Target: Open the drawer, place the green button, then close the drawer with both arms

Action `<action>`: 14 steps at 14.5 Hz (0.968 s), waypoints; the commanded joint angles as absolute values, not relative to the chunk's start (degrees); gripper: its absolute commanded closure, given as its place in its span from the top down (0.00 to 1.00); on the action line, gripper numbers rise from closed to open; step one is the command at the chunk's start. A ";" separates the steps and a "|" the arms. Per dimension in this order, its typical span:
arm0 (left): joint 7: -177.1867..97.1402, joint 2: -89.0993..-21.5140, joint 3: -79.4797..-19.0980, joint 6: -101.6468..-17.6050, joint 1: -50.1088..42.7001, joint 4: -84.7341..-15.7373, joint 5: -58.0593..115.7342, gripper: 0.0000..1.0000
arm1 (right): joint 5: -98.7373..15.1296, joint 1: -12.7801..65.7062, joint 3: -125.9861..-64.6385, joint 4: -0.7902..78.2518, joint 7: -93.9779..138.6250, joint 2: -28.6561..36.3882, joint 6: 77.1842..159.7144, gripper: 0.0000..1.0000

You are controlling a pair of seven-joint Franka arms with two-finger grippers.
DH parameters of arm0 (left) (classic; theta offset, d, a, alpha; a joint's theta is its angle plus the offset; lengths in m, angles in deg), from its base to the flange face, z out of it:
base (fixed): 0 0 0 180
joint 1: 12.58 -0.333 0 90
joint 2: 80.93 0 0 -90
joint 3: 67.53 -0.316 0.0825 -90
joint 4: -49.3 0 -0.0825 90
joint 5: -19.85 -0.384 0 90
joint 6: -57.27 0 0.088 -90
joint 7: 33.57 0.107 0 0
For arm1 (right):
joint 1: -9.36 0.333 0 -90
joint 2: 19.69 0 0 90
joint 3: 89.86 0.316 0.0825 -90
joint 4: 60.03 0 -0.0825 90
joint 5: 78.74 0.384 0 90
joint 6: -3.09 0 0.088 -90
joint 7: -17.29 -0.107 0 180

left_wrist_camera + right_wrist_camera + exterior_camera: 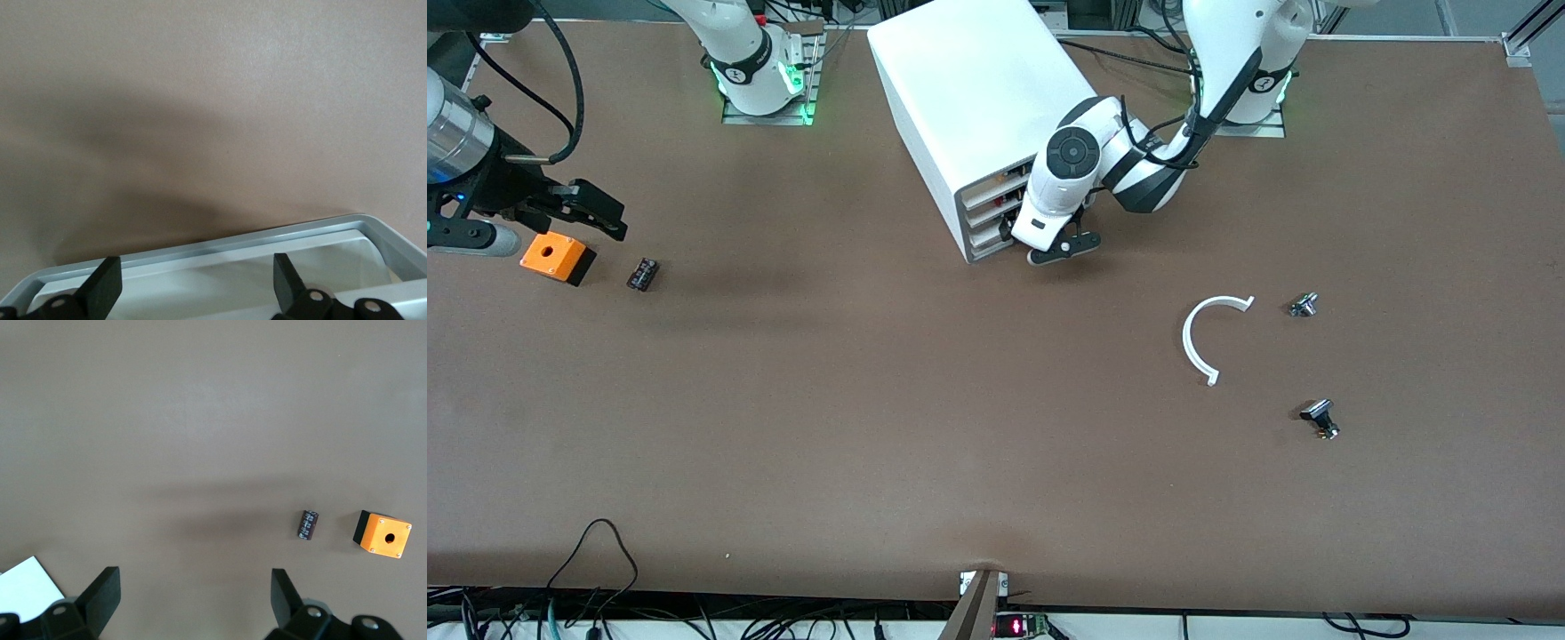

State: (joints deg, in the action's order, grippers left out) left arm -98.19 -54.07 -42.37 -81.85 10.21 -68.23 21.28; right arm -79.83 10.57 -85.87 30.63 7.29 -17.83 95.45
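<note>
Brown counter (925,427), wide and mostly bare, with a white three-drawer cabinet (969,98) toward the robots' bases. At its drawer fronts: left gripper (1063,250), jaws spread wide, nothing held, a grey drawer rim (220,245) just under the fingertips; cannot tell how far that drawer is out.

Toward the right arm's end: right gripper (596,210) over an orange box with a hole (558,257), jaws fully apart and empty. Just beside the box, a small dark stubby piece (642,274), probably a capacitor, not the button; no green cap visible.

Risks, as judged:
- Jaws slipping off the thin rim on the pull, or dragging the light cabinet instead of the drawer.
- Closing on the small piece rather than the orange box, given how near they lie.
- Small round body rolling away if brushed.

Room: ample open counter between the orange box and the cabinet for the carry. Well clear of that path, near the left arm's end: a white curved plastic strip (1208,336), a silver metal knob (1304,305), a black metal knob (1320,418).
</note>
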 commanded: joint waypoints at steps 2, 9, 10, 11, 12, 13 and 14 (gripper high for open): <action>-98.35 -55.09 -41.16 -80.02 10.27 -69.09 22.75 1.00 | -78.83 9.54 -85.38 34.71 8.50 -21.88 97.13 1.00; -92.14 -56.23 -42.12 -69.17 7.03 -62.26 21.43 1.00 | -78.56 9.54 -85.29 34.10 8.68 -21.27 97.66 1.00; -88.80 -56.32 -42.04 -64.59 5.11 -58.67 19.51 1.00 | -78.65 9.54 -85.29 34.02 8.68 -21.18 97.92 1.00; -86.51 -56.32 -41.95 -60.19 3.00 -55.50 17.41 1.00 | -78.48 9.54 -85.29 34.02 8.68 -21.18 97.93 1.00; -84.39 -56.32 -41.86 -55.54 1.50 -51.90 15.12 1.00 | -78.47 9.45 -85.29 34.02 8.68 -20.75 97.75 1.00; -81.85 -56.41 -41.95 -51.49 0.87 -48.82 12.66 1.00 | -78.39 9.45 -85.38 33.93 8.94 -20.65 97.58 1.00; -78.69 -56.41 -41.95 -47.45 -0.52 -45.65 10.72 1.00 | -78.04 9.45 -85.38 33.93 9.81 -20.65 97.57 1.00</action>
